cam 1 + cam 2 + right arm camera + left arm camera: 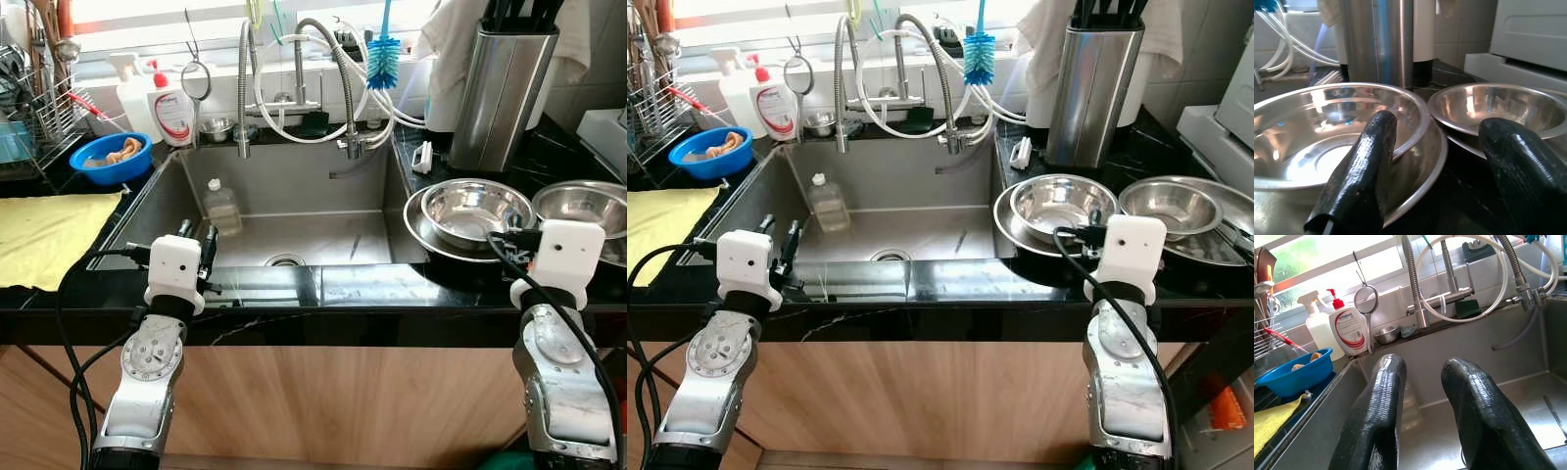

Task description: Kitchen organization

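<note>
My left gripper [196, 233] hovers over the front left corner of the steel sink [294, 186], open with nothing between its fingers [1381, 396]. A small clear bottle [222, 206] stands inside the sink just beyond it. My right gripper [1437, 122] is open at the counter's front right, its fingers pointing at a steel bowl [468, 211] nested in a wider steel bowl [419, 233]. It touches neither. Another steel bowl [588, 204] sits to the right of them.
A blue bowl [110, 157], a soap bottle [174, 113] and a spray bottle [132, 96] stand left of the sink, near a dish rack [29, 113]. A yellow cloth [49, 230] covers the left counter. A steel knife holder [500, 83] rises behind the bowls.
</note>
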Robot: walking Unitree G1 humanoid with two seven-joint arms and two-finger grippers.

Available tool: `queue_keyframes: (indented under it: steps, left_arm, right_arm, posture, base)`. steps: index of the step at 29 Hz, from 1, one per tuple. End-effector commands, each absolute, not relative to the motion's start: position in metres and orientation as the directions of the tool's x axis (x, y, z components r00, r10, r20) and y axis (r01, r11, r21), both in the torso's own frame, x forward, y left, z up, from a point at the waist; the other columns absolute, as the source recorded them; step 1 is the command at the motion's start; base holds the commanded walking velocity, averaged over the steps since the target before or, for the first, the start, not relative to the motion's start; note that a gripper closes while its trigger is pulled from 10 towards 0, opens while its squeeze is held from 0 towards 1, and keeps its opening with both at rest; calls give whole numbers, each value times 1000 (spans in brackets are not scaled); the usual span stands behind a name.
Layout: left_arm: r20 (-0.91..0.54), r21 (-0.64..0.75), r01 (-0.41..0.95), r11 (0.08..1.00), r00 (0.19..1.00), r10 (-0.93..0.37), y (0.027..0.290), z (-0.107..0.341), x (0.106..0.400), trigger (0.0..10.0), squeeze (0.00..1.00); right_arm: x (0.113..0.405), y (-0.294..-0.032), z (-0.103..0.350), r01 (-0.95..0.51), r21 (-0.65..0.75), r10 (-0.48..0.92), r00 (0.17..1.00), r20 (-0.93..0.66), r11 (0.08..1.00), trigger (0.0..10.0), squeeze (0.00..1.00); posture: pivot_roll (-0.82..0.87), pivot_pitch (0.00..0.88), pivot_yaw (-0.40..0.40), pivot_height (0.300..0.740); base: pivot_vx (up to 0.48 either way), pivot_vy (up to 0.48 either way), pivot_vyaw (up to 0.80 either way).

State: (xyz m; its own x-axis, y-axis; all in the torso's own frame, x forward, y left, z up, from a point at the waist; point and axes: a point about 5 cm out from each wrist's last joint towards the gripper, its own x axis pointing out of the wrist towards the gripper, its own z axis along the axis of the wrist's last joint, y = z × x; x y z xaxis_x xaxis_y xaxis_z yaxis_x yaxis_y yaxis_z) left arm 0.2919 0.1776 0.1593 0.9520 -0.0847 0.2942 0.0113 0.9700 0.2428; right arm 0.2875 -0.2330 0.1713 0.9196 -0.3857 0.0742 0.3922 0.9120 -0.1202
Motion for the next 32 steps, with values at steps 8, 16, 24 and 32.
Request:
queue_keyframes:
  steps: [8, 16, 24, 32]
  left_arm:
    - [300, 279, 5, 960, 950, -92, 181, 163, 290, 10000, 0]
    - [305, 286, 9, 958, 947, -100, 180, 165, 292, 10000, 0]
    - [305, 292, 19, 956, 946, -112, 178, 167, 294, 10000, 0]
    - [308, 298, 27, 954, 943, -123, 177, 169, 297, 10000, 0]
  right_arm:
    - [296, -233, 180, 392, 43, -393, 919, 25, 919, 10000, 0]
    - [305, -235, 189, 411, 136, -414, 910, -11, 901, 10000, 0]
    - [312, -233, 199, 406, 179, -407, 913, -34, 896, 10000, 0]
    - [318, -234, 199, 420, 212, -401, 907, -128, 882, 10000, 0]
  posture:
    - [-141, 0, 97, 740]
    - [-145, 0, 102, 740]
    - [-152, 0, 106, 740]
    - [-163, 0, 106, 740]
  base:
    - [0, 0, 0]
    - [0, 0, 0]
    - [0, 0, 0]
    - [0, 0, 0]
